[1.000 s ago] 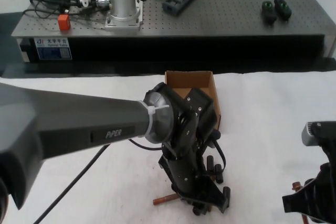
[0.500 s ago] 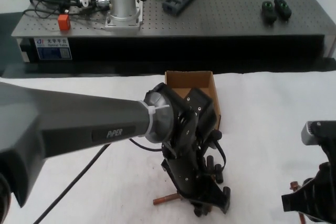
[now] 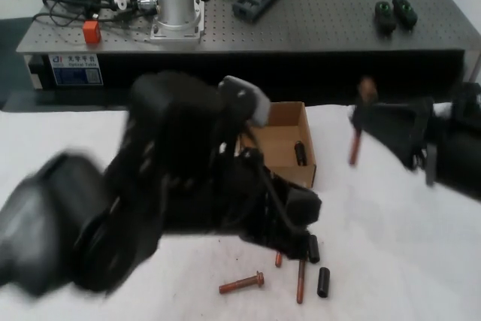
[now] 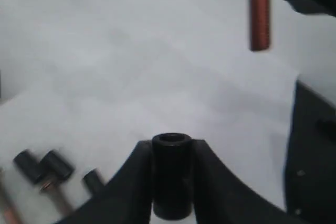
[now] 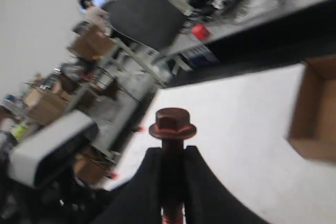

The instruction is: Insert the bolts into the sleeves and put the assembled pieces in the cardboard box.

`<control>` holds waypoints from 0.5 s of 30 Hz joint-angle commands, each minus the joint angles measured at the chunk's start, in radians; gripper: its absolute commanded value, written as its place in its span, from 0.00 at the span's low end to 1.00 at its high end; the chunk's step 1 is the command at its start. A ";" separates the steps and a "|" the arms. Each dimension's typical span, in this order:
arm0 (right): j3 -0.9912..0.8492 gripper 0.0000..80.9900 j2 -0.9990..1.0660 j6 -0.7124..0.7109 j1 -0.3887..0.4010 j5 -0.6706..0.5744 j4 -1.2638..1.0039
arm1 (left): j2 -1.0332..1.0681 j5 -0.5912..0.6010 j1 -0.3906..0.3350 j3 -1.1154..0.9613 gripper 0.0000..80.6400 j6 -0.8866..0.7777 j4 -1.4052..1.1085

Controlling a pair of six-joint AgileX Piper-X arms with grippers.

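Two arms over a white-covered surface (image 3: 391, 261). Beyond its far edge is a perforated metal plate (image 3: 323, 20) carrying gear.

Biggest on view is the left arm (image 3: 150, 193): dark, blurred, stretching from the near left corner to the middle of the surface. The right arm (image 3: 447, 148) comes in over the right edge, held above the cloth.

At the middle of the far edge stands the cardboard box (image 3: 289, 116), top open. Inside, by its right wall, lies a boxed sleeve (image 3: 300, 153), black. Cannot tell whether a bolt sits in it.

The right fingers (image 5: 202, 187) are pinched narrow on a copper bolt (image 5: 172, 129), gripping the shank just under the hex head. The high view has the copper bolt (image 3: 354, 148) upright, head up, in the air between the box and the right edge.

The left fingers (image 4: 131, 182) are closed snug on a black sleeve (image 4: 171, 177), one finger on each side, bore open toward the camera. It is lifted off the cloth, well apart from the copper bolt (image 4: 259, 17).

By the middle of the near edge lie a loose bolt (image 3: 242, 284) and a second bolt (image 3: 301, 282), the second pointing away from that edge. A short copper stub (image 3: 278, 258) shows just beside the left arm.

Smallest are a near sleeve (image 3: 323, 282) and a far sleeve (image 3: 313, 248), both black, just beside the second bolt.
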 commanded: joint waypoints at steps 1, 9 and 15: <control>-0.007 0.01 0.020 0.070 0.027 -0.002 -0.099 | -0.023 0.016 -0.001 0.014 0.01 -0.046 -0.097; -0.007 0.01 0.044 0.064 0.083 0.012 -0.074 | -0.044 0.016 -0.001 0.027 0.01 -0.055 -0.127; -0.007 0.01 0.044 0.033 0.100 0.012 -0.025 | -0.044 0.022 -0.001 0.027 0.01 -0.055 -0.143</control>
